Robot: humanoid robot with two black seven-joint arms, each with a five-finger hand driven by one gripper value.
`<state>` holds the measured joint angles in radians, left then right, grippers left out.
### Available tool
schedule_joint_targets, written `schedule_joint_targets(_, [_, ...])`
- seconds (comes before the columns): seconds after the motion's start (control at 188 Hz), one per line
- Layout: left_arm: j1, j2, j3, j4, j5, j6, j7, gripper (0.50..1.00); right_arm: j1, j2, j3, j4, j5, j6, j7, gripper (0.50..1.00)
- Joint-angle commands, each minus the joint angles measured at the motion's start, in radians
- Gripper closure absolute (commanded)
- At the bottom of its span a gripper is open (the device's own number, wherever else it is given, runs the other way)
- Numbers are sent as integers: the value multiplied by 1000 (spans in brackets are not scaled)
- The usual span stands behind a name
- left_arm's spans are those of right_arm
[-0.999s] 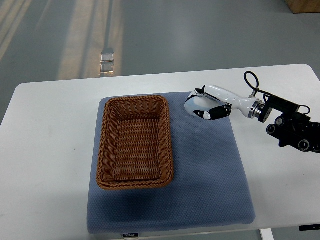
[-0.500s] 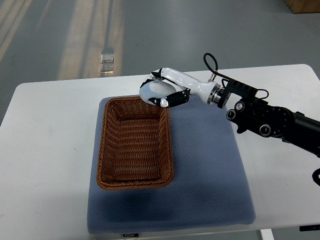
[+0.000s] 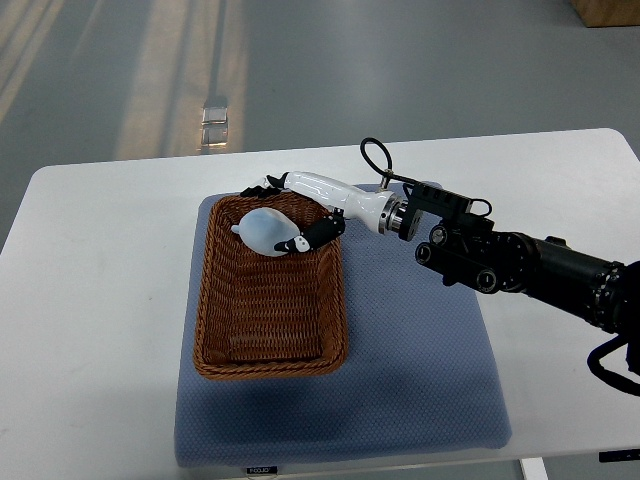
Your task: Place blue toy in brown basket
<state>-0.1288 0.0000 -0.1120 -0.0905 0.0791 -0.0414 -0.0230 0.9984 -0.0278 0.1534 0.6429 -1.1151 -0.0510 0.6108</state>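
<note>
Over the brown basket (image 3: 268, 300), right hand (image 3: 290, 215) fingers are spread open around a pale-blue, rounded, egg-like toy (image 3: 266, 232)

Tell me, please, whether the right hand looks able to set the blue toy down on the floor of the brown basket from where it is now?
Probably yes. The right hand has its fingers open around the blue toy above the brown basket's far end, and nothing else is visible inside.

The only print I can find is a small black label (image 3: 260, 468) on the near edge of the blue mat (image 3: 420, 380), left of centre. Its white lettering is too small for me to read. I can make out no other text or numbers.
</note>
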Motion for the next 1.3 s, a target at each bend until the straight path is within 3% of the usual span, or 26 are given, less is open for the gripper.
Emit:
schedule_joint_targets(0.0, [0,0,0,0,1,0,0,500,-3,-3,15,0,3,-1,0,679])
schedule_joint_targets(0.17, [0,0,0,0,1,0,0,500,-44,-14,95,0,97,-66,0,677])
schedule_joint_targets(0.223, [0,0,0,0,-1,0,0,500,-61,-17,149,1,164,-89,0,650])
schedule_joint_targets(0.345, [0,0,0,0,1,0,0,500,-75,-29,247,8,311,-86,0,642])
schedule_joint_targets(0.563, [0,0,0,-3,1,0,-2,500,-159,-96,367,46,583,-69,-118,632])
schedule_joint_targets(0.686, [0,0,0,-3,-1,0,-2,500,-187,-109,428,44,742,-67,-240,601])
schedule_joint_targets(0.797, [0,0,0,-3,1,0,-2,500,-199,-133,459,44,834,-66,-295,597])
schedule_joint_targets(0.872, [0,0,2,-5,1,0,-2,500,-211,-146,486,46,905,-36,-322,593])
schedule_joint_targets(1.052, [0,0,2,-3,-1,0,-2,500,-233,-165,515,44,1008,155,-370,589])
schedule_joint_targets(1.127, [0,0,0,-2,1,0,-2,500,-251,-165,515,44,1003,187,-362,589])
schedule_joint_targets(1.297, [0,0,0,0,1,0,-2,500,-257,-164,515,29,1002,181,-361,589])
